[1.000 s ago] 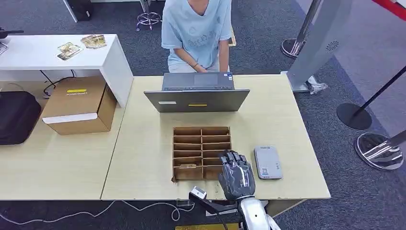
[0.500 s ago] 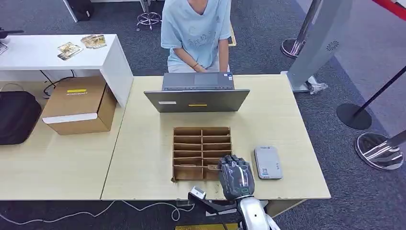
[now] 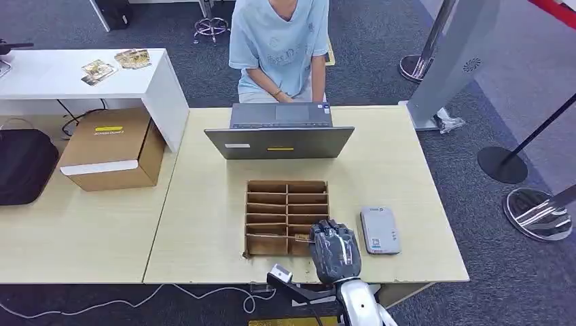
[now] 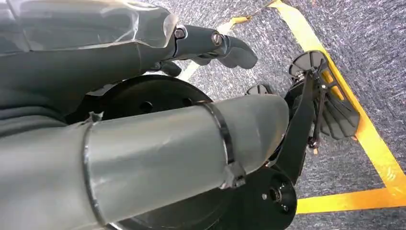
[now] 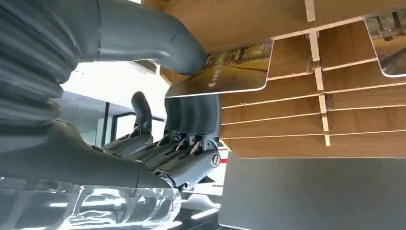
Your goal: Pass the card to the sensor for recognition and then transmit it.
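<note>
Right hand (image 3: pixel 334 250), lower centre of frame, still at the slotted wooden rack (image 3: pixel 286 216), thumb and fingers pinching the card (image 5: pixel 225 69) at its near slot; grey sensor (image 3: pixel 380 230) just right awaits; left hand open.

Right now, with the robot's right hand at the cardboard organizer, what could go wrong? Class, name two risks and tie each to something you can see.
1. The right hand pinches the card only at one end, between thumb and fingers, so it may slip or tilt as it lifts.
2. The card lies close against the cardboard organizer; it could catch on a divider and drag the organizer, which sits near the sensor.
</note>
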Controlling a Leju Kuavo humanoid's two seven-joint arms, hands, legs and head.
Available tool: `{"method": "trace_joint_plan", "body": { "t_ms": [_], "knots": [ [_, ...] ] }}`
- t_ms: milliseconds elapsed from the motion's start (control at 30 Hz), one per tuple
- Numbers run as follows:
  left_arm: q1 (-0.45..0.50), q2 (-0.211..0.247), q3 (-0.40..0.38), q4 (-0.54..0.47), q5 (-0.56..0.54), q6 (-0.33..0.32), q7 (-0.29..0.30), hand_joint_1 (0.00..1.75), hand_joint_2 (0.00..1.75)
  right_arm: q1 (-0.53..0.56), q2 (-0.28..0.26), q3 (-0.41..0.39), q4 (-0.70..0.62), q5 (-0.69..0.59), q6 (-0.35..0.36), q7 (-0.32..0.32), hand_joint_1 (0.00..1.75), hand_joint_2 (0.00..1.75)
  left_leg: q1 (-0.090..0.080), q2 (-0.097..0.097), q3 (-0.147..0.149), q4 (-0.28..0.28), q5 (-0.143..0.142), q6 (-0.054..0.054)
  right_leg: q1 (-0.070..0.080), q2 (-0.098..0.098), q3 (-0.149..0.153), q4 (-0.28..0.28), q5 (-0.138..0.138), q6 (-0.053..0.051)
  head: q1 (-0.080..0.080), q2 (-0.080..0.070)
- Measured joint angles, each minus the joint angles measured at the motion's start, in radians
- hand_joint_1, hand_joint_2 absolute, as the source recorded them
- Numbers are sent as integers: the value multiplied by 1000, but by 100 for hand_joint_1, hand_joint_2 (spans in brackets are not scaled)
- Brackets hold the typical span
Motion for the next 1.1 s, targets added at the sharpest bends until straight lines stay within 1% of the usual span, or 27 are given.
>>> {"method": "trace_joint_plan", "body": {
  "t_ms": [167, 267, 300, 400, 433, 600, 667, 700, 767, 800, 833, 1100],
  "knots": [
    [0, 0, 0, 0, -1, 0, 0, 0, 0, 0, 0, 0, 3, -7, -13, -3, 129, 175, 0, 0, 0, 0, 0, 0, 0, 0, 0, 0, 0, 0, 0, 0],
    [0, 0, 0, 0, 0, 0, 0, 0, 0, 0, 0, 0, 8, -8, -21, -3, 136, 175, 0, 0, 0, 0, 0, 0, 0, 0, 0, 0, 0, 0, 0, 0],
    [0, 0, 0, 0, 0, 0, 0, 0, 0, 0, 0, 0, 8, -9, -21, -3, 134, 175, 0, 0, 0, 0, 0, 0, 0, 0, 0, 0, 0, 0, 0, 0],
    [0, 0, 0, 0, 1, 0, 0, 0, 0, 0, 0, 0, 10, -15, -21, -3, 140, 175, 0, 0, 0, 0, 0, 0, 0, 0, 0, 0, 0, 0, 0, 0],
    [0, 0, 0, 0, 1, 0, 0, 0, 0, 0, 0, 0, 10, -17, -22, -3, 145, 175, 0, 0, 0, 0, 0, 0, 0, 0, 0, 0, 0, 0, 0, 0],
    [0, 0, 0, 0, 1, 0, 0, 0, 0, 0, 0, 0, 10, -18, -23, -3, 143, 175, 0, 0, 0, 0, 0, 0, 0, 0, 0, 0, 0, 0, 0, 0],
    [0, 0, 0, 0, 1, 0, 0, 0, 0, 0, 0, 0, 10, -18, -28, -3, 161, 175, 0, 0, 0, 0, 0, 0, 0, 0, 0, 0, 0, 0, 0, 0],
    [0, 0, 0, 0, 1, 2, 0, 0, 0, 0, 0, 0, 10, -18, -41, -3, 173, 175, 0, 0, 0, 0, 0, 0, 0, 0, 0, 0, 0, 0, 0, 0],
    [0, 0, 0, 0, 1, 4, 0, 0, 0, 0, 0, 0, 10, -18, -50, -6, 175, 175, 0, 0, 0, 0, 0, 0, 0, 0, 0, 0, 0, 0, 0, 0],
    [0, 0, 0, 0, 1, 5, 0, 0, 0, 0, 0, 0, 10, -18, -54, -7, 171, 175, 0, 0, 0, 0, 0, 0, 0, 0, 0, 0, 0, 0, 0, 0],
    [0, 0, 0, 0, 1, 5, 0, 0, 0, 0, 0, 0, 10, -18, -58, -9, 175, 175, 0, 0, 0, 0, 0, 0, 0, 0, 0, 0, 0, 0, 0, 0],
    [0, 0, 0, 0, -2, 5, 0, 0, 0, 0, 0, 0, 8, -18, -88, -25, 175, 175, 0, 0, 0, 0, 0, 0, 0, 0, 0, 0, 0, 0, 0, 0]
  ]
}}
